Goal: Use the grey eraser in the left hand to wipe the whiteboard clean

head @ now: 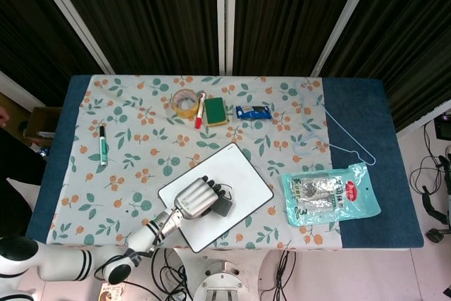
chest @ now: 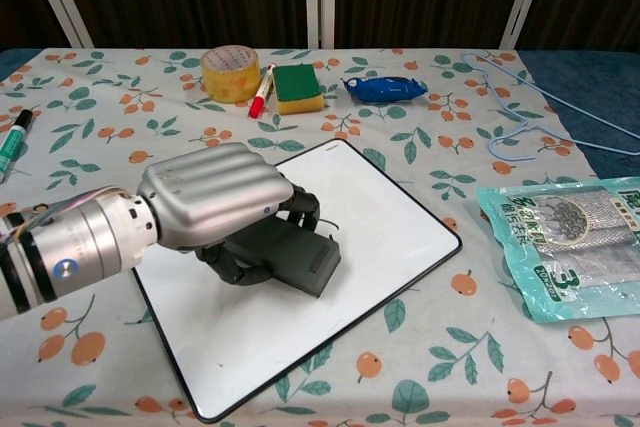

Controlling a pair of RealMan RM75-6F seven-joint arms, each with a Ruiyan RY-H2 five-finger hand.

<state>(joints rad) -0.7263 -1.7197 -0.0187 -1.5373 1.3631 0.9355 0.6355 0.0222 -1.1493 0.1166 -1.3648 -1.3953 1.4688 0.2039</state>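
Where the floral tablecloth [chest: 420, 137] covers the table, a printed pattern of orange fruit and green leaves is seen; a plain dark blue strip [head: 366, 139] is left exposed at the right edge in the head view. At the far left, a green marker [chest: 12, 144] is laid on the cloth, its lower end cut off by the frame edge in the chest view. A ribbed, metallic silver left hand [chest: 215, 202] is carried on a cylindrical silver wrist and a white arm [head: 42, 262] that enters from the lower left. A roll of yellowish tape [chest: 229, 72], a red marker [chest: 262, 93] and a green-and-yellow sponge [chest: 298, 88] are lined up near the far edge. The rectangular whiteboard [chest: 390, 222], glossy white with a thin black rim and rounded corners, is set at an angle in front of them. The grey eraser [chest: 300, 257], a dark matte block, is held flat on the board under the left hand; the dark fingers [chest: 300, 209] are curled down over it, and much of the block is hidden beneath the palm. A short black stroke beside the fingertips is partly covered and cannot be read. Further right, a blue wrapped packet [chest: 385, 88], a pale blue wire hanger [chest: 520, 107] and a clear plastic pouch [chest: 565, 247] with printed labels are placed. The right hand is partly shown at the far right edge of the head view.
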